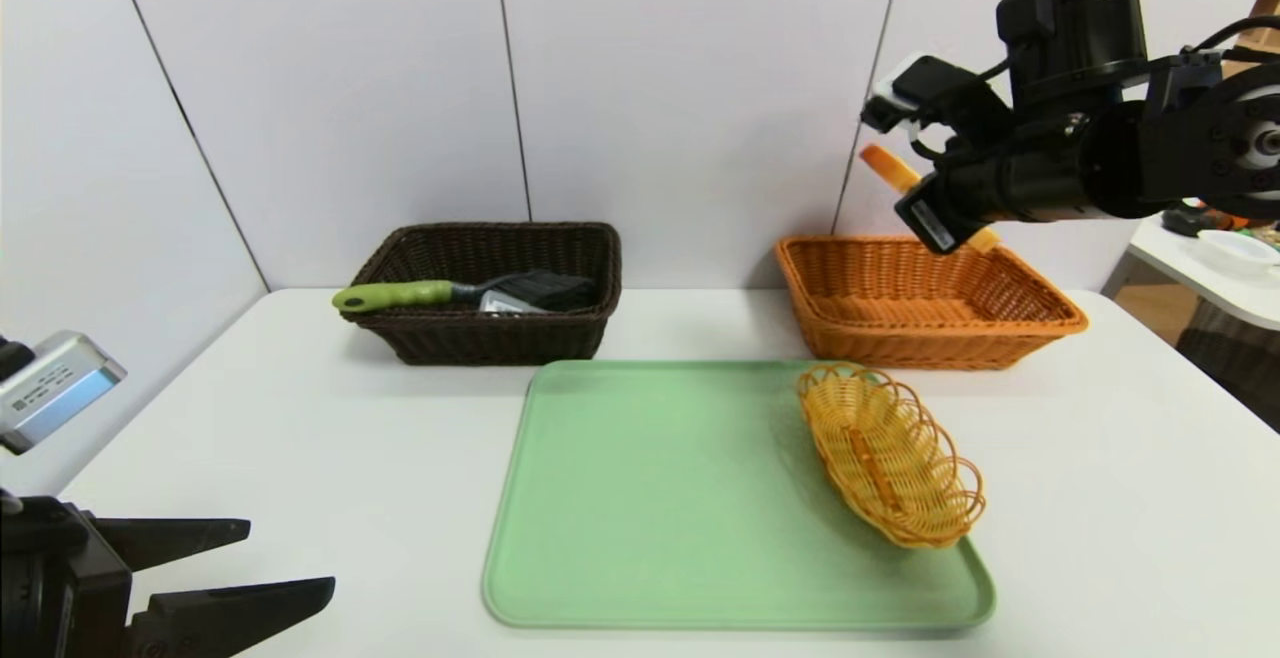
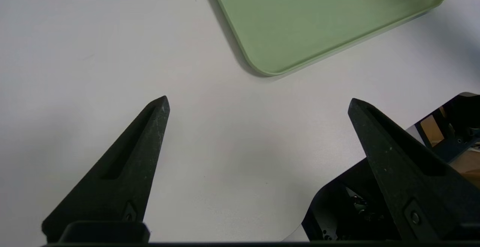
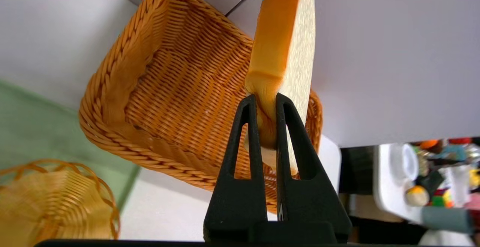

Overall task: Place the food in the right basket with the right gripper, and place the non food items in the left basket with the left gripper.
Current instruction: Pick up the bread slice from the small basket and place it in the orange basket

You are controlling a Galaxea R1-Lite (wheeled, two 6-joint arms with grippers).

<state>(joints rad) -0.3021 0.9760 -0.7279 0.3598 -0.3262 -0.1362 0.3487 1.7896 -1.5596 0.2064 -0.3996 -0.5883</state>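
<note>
Spongy bread slice [image 3: 285, 48] looks light and squashy, pinched at its crust edge by the closed right gripper [image 3: 267, 100] above the orange basket [image 1: 925, 303], so hold gently; left gripper [image 2: 258, 104] parked wide open, empty, near the tray [image 2: 322, 21].

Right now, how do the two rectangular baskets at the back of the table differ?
The left basket is dark brown; the right basket is orange. The left basket holds a green-handled brush whose handle sticks out over its rim; the right basket looks empty. The right gripper holds a bread slice above the right basket; nothing hovers over the left basket. Both are woven, rectangular and stand behind the green tray.
</note>
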